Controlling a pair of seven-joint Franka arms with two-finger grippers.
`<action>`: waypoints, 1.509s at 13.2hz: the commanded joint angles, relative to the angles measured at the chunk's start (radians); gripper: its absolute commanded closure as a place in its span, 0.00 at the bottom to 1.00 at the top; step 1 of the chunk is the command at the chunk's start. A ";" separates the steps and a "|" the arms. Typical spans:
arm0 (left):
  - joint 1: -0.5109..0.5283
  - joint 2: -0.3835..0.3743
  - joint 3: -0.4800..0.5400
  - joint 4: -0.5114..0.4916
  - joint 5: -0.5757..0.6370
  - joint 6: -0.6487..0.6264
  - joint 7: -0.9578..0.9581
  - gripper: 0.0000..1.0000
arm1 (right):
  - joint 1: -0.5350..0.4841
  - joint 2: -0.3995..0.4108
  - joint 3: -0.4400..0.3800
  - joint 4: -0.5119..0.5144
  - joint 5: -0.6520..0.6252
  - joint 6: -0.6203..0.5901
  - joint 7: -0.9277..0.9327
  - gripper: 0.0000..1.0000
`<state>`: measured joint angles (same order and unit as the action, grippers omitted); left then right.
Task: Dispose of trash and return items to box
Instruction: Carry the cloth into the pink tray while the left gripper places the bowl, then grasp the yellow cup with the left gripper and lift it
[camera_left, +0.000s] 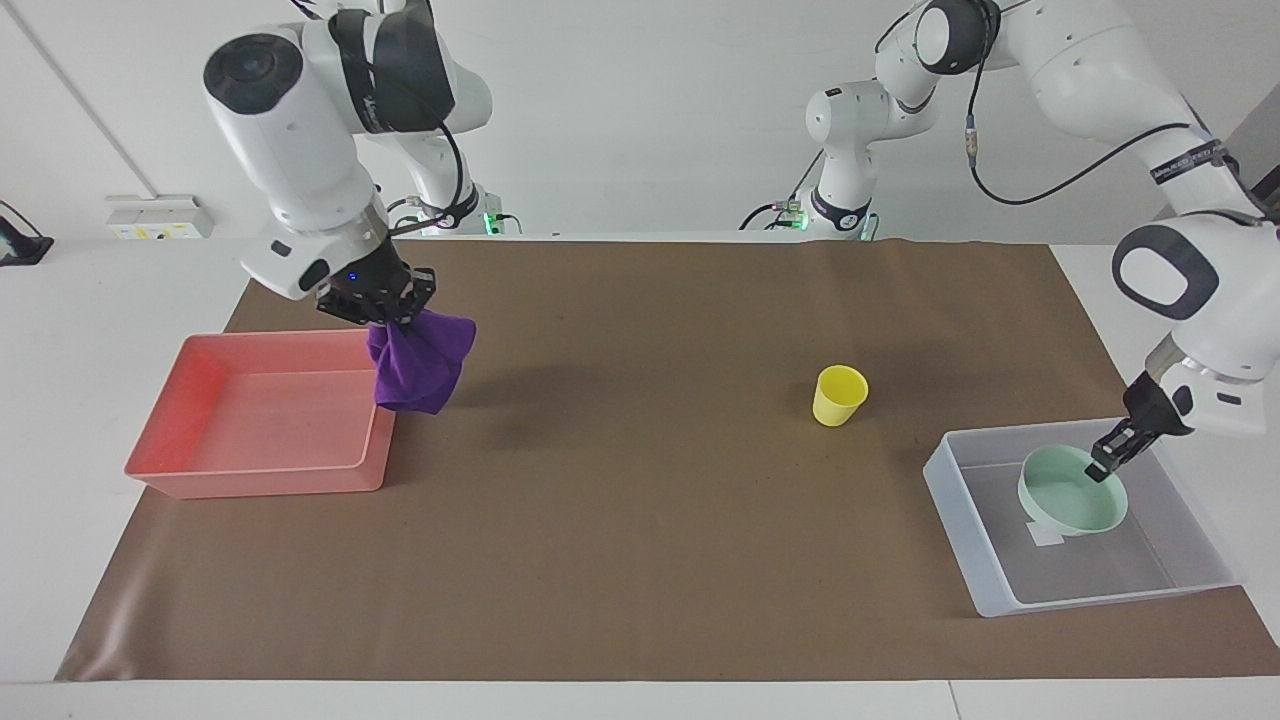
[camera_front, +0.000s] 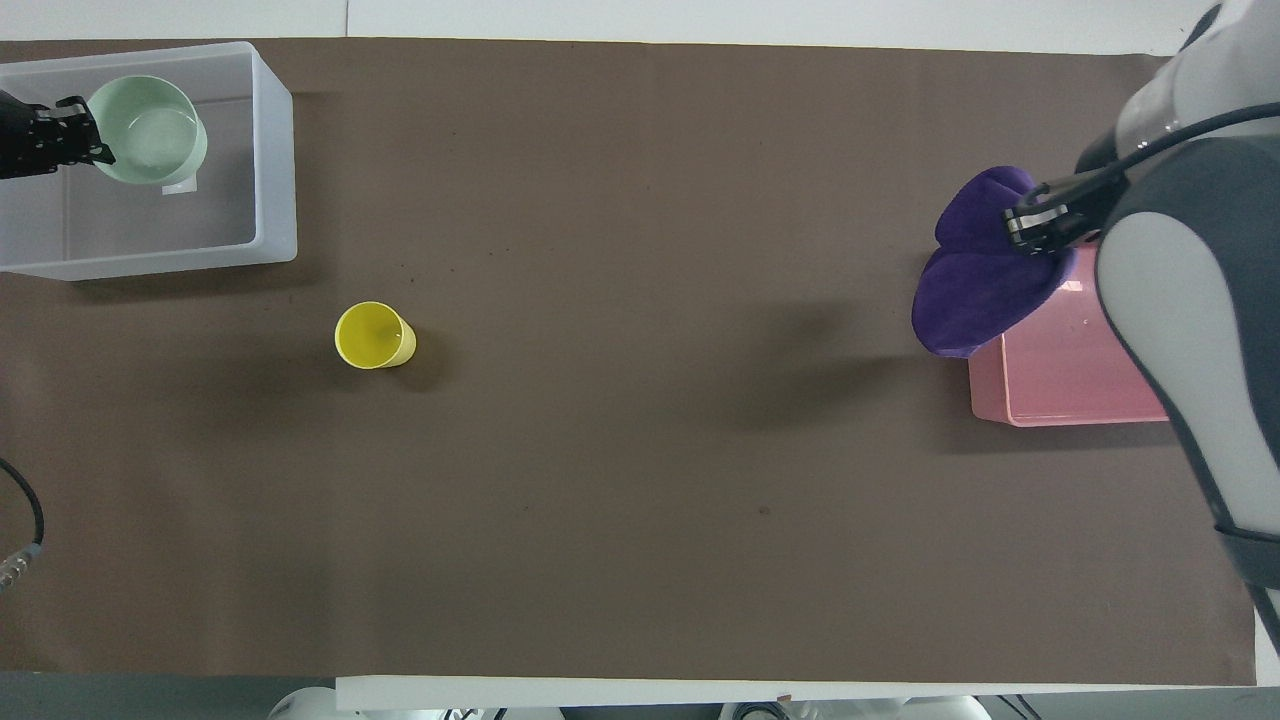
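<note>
Brown mat over a white table, white wall at the robots' end. From the facing cam I've got the right gripper (camera_left: 383, 312) clamped on the purple cloth (camera_left: 418, 363), dangling over the pink tray (camera_left: 160, 440)'s edge at 9 o'clock. Left gripper (camera_left: 1103, 467) is pinching the mint bowl (camera_left: 1068, 496)'s rim, tilted inside the clear box (camera_left: 950, 495) at 4 o'clock. Yellow cup (camera_left: 838, 396) stands on the mat. Overhead cam: box (camera_front: 275, 160) at 10 o'clock with the bowl (camera_front: 150, 130) in it, cup (camera_front: 372, 336) nearer the robots.

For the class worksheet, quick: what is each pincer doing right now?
Left pincer: shut on the rim of the green bowl, over the translucent box.
Right pincer: shut on the purple cloth, over the pink tray's edge.
</note>
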<state>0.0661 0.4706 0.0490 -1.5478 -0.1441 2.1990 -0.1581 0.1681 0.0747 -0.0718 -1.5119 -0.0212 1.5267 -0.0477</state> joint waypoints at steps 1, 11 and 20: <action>-0.002 0.022 0.003 -0.050 -0.014 0.051 0.053 0.95 | -0.097 -0.041 0.006 -0.033 -0.020 -0.011 -0.044 1.00; -0.135 -0.323 -0.001 -0.188 0.015 -0.344 0.045 0.00 | -0.331 -0.130 0.006 -0.479 -0.022 0.372 -0.195 0.96; -0.382 -0.478 -0.004 -0.830 0.015 0.295 -0.184 0.98 | -0.320 -0.041 0.007 -0.481 -0.036 0.437 -0.187 0.00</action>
<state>-0.3092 0.0140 0.0291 -2.2905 -0.1410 2.3865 -0.3276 -0.1483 0.0390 -0.0706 -2.0169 -0.0454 1.9784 -0.2322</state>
